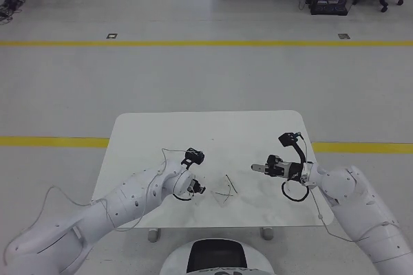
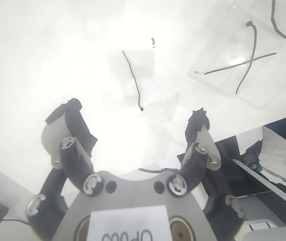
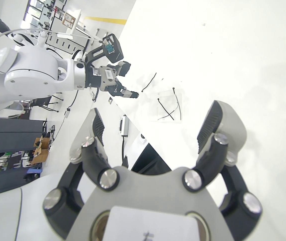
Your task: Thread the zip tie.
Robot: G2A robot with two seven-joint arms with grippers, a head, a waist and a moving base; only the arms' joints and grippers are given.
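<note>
A thin black zip tie lies loose on the white table. Its small head end rests just off the fingertips of my left gripper, which is open and holds nothing. The same loose zip tie and the left gripper appear in the right wrist view, close together near the table's front edge. My right gripper is open and empty, hovering over the table's right part, apart from the ties.
A clear shallow tray holding three more black zip ties sits between the two grippers. The table's front edge runs close by the left gripper. The far half of the table is bare.
</note>
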